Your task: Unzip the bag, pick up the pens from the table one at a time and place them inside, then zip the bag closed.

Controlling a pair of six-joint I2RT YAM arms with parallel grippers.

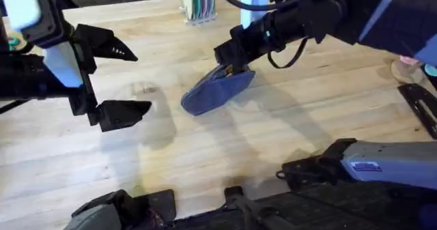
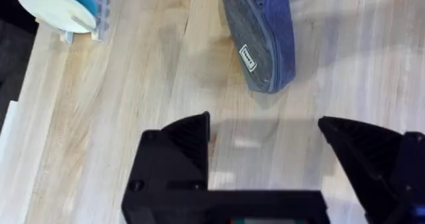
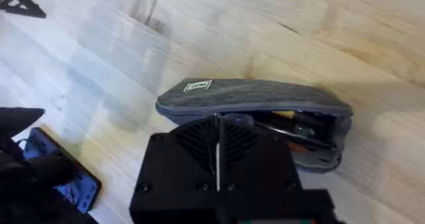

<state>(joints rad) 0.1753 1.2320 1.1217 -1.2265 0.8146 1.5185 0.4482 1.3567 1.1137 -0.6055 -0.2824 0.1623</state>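
1. You are looking at a light wooden table with a blue-grey pencil pouch lying near its middle.
2. The pouch is your landmark. It lies flat on the wood, one end pointing toward the left arm, the other end under the right arm.
3. Your right gripper is at the pouch's far end, touching it or just above it. From its own wrist camera the gripper sits over the zipper line, and its jaws are pressed together.
4. In that wrist view the pouch is partly unzipped at one end. Dark and yellow-orange items show inside the opening; what they are is unclear.
5. A small white label sits on the pouch's side.
6. Your left gripper hovers well to the left of the pouch, jaws spread wide and holding nothing. In its wrist view the gripper has bare wood between its fingers.
7. A rack of coloured discs stands beyond the pouch, at the table's far edge.
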